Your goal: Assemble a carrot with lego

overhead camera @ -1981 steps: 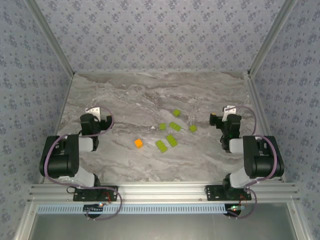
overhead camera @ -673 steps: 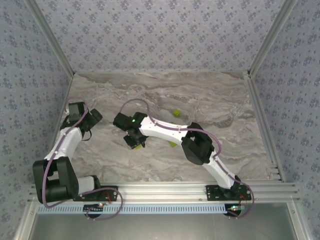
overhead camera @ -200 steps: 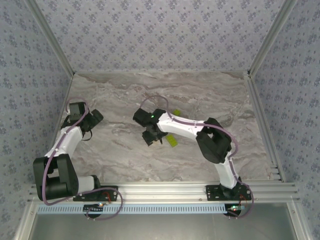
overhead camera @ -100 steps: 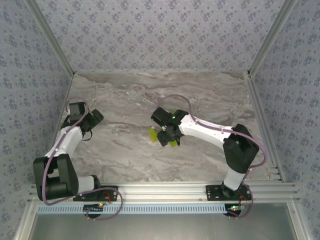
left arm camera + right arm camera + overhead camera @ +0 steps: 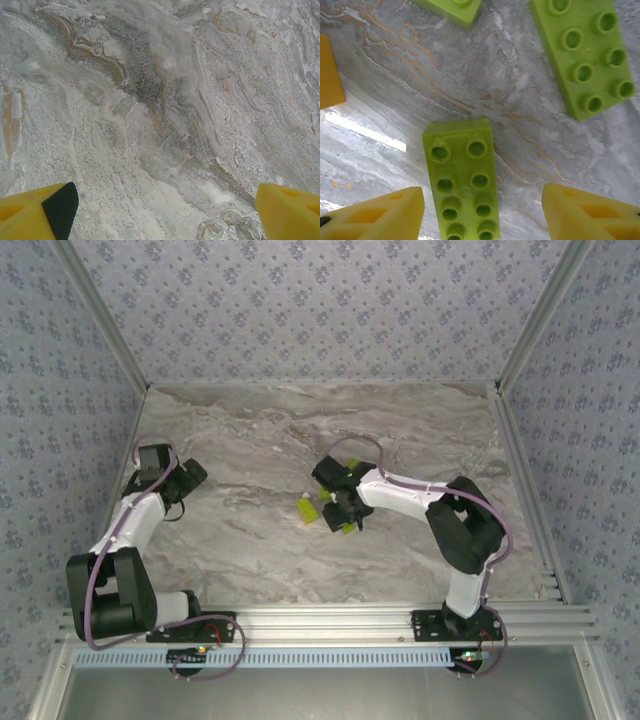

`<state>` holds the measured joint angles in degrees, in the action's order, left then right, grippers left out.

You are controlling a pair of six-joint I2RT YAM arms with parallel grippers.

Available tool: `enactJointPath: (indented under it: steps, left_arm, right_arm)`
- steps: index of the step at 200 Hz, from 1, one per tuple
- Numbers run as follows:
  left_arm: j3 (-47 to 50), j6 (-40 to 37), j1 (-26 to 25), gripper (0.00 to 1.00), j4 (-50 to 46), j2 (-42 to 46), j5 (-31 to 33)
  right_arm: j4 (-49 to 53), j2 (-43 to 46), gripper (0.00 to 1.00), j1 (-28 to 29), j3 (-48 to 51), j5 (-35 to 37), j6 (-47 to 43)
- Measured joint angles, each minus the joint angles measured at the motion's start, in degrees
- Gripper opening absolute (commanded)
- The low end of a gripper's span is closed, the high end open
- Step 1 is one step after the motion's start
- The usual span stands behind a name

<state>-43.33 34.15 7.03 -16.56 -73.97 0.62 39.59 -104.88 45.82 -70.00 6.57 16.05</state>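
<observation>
A lime-green eight-stud lego brick point(image 5: 462, 197) lies flat on the marble between the yellow fingers point(image 5: 375, 215) of my right gripper point(image 5: 482, 210). The jaws are open: the left finger is close to the brick and a clear gap stays at the right one. A second lime eight-stud brick point(image 5: 582, 52) lies beyond on the right, and a third lime brick point(image 5: 452, 7) is cut by the top edge. An orange-yellow block edge point(image 5: 327, 72) shows at far left. From above, my right gripper point(image 5: 347, 515) hovers over the lime bricks point(image 5: 347, 528). My left gripper point(image 5: 162, 200) is open over bare marble.
A small yellowish brick point(image 5: 307, 508) lies just left of the right gripper in the top view. The left gripper point(image 5: 190, 472) hovers near the table's left wall point(image 5: 125, 440). Patterned walls close the back and both sides.
The right arm has swung leftward from the table's right side to the lime bricks, with a small brick on its left, and its jaws have narrowed a little. The left arm has moved a little and risen slightly.
</observation>
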Motion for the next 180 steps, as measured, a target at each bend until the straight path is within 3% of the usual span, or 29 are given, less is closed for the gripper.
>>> enactJointPath:
  steps: [101, 180]
  left_arm:
    - [0.0, 0.0, 0.0, 0.93, 0.0, -1.2, 0.0]
    - [0.0, 0.0, 0.0, 0.93, 0.0, -1.2, -0.2]
  right_arm:
    - [-2.1, -2.6, 0.36, -0.6, 0.0, -1.6, -0.6]
    - [3.6, 1.7, 0.31, -0.5, -2.1, -1.7, -0.2]
